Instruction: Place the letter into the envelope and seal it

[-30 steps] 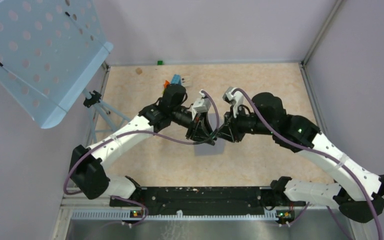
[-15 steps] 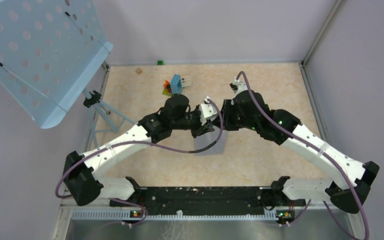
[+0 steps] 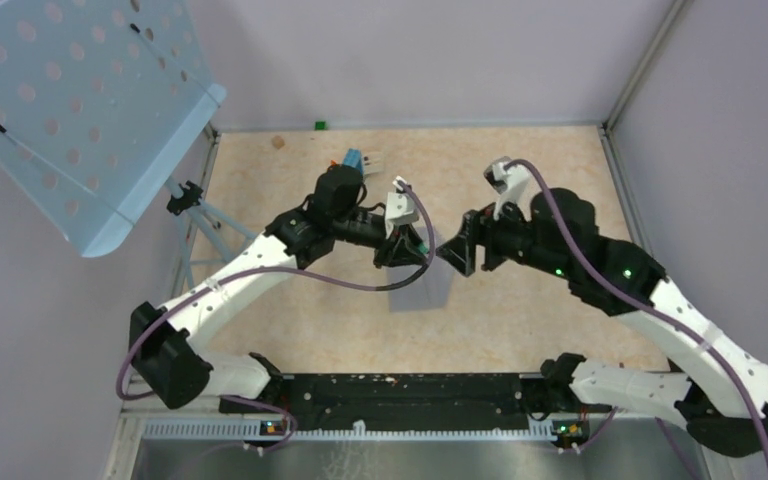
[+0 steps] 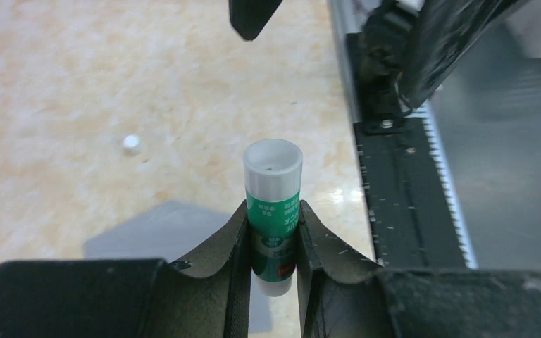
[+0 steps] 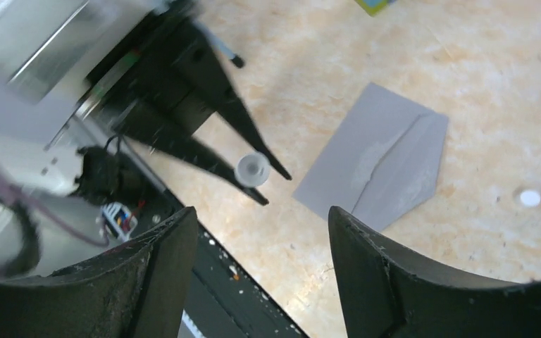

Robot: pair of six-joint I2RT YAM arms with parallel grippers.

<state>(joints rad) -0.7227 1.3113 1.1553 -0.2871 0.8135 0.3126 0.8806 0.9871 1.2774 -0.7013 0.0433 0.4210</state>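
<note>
Left claw (image 4: 271, 215) clamped on glue stick (image 4: 273, 176), right claw (image 5: 260, 218) spread wide, envelope (image 5: 377, 165) lying flat beneath both

We see a plain grey envelope (image 5: 377, 158) and a pale beige bench (image 3: 540, 170) with a mottled pattern. The glue stick (image 4: 272, 201) is white with a green label.

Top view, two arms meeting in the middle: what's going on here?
The left gripper is shut on a green-and-white glue stick, held in the air with its white end pointing toward the right gripper, which stands open and empty just in front of it. The grey envelope lies flat on the bench beneath them, with a small white round piece loose nearby. No separate letter is visible.
</note>
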